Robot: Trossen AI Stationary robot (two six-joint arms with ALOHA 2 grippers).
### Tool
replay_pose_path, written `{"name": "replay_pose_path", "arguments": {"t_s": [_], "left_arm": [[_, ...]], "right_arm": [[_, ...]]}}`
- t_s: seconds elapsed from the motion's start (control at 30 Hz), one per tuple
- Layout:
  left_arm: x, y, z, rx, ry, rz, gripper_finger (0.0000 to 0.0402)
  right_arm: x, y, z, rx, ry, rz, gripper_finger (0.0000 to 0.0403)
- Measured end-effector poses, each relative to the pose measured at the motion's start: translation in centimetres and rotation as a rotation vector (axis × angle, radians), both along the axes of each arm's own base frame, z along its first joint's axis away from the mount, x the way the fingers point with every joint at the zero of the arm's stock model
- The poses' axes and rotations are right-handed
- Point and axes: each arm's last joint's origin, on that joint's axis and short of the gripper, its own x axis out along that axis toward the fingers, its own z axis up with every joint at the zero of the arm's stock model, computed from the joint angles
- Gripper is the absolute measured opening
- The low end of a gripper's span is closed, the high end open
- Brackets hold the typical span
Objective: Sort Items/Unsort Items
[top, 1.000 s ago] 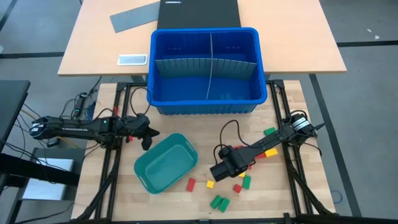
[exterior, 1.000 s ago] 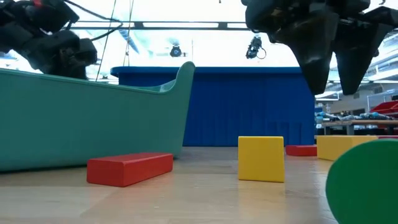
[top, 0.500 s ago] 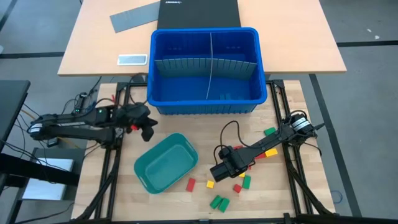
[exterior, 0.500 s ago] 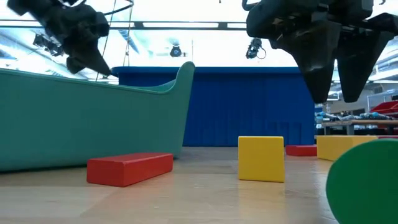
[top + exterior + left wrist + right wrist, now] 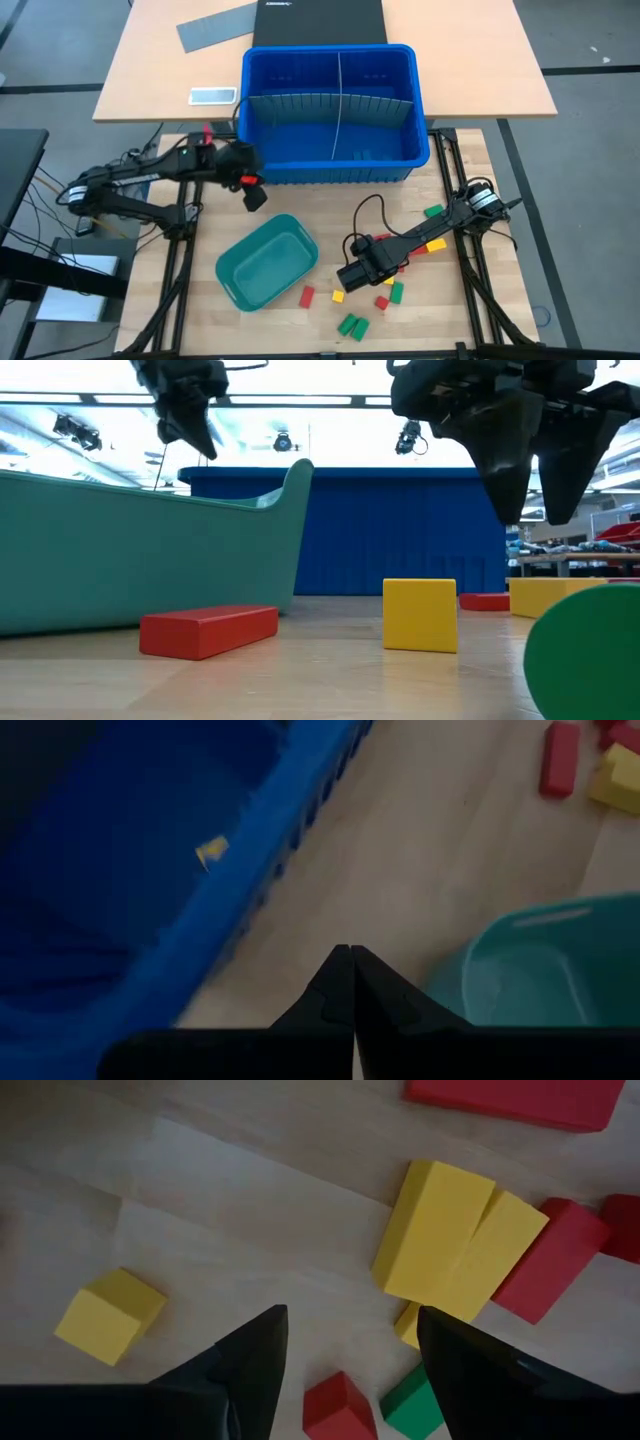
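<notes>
Loose blocks lie flat on the wooden table: red [image 5: 307, 296], yellow [image 5: 338, 295], green [image 5: 350, 325] and others to their right. My right gripper [image 5: 355, 270] hangs open, pointing down, clear above them. Its wrist view shows two yellow blocks [image 5: 460, 1245] lying side by side, a yellow cube [image 5: 110, 1315] and a red block [image 5: 345, 1405] between its fingers. My left gripper [image 5: 250, 190] is shut, nothing showing between its fingers [image 5: 350, 965]. It hovers between the blue bin [image 5: 333, 110] and the teal tray [image 5: 267, 262].
Grey dividers split the blue bin into compartments; a small yellow bit [image 5: 212, 850] shows inside it. The teal tray rests on the table near the bin's near left corner. A light desk [image 5: 150, 70] behind holds a grey sheet and a dark case.
My left gripper has risen and swung from the table's left edge toward the blue bin's near left corner, tipping as it went and staying shut. My right gripper has kept still above the blocks.
</notes>
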Motion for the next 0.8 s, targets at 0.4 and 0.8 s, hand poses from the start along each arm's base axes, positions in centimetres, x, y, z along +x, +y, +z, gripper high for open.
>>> {"name": "replay_pose_path", "arguments": {"t_s": [0.4,0.8], "left_arm": [[-0.3,2.8,0.6,-0.043,0.022,0.044,0.0000],[-0.5,3.1,0.6,-0.056,0.028,0.027,0.0000]], "right_arm": [[-0.1,0.1,0.0,-0.001,0.000,0.013,0.0221],[0.0,0.2,-1.4,0.009,-0.023,0.032,0.0222]]}}
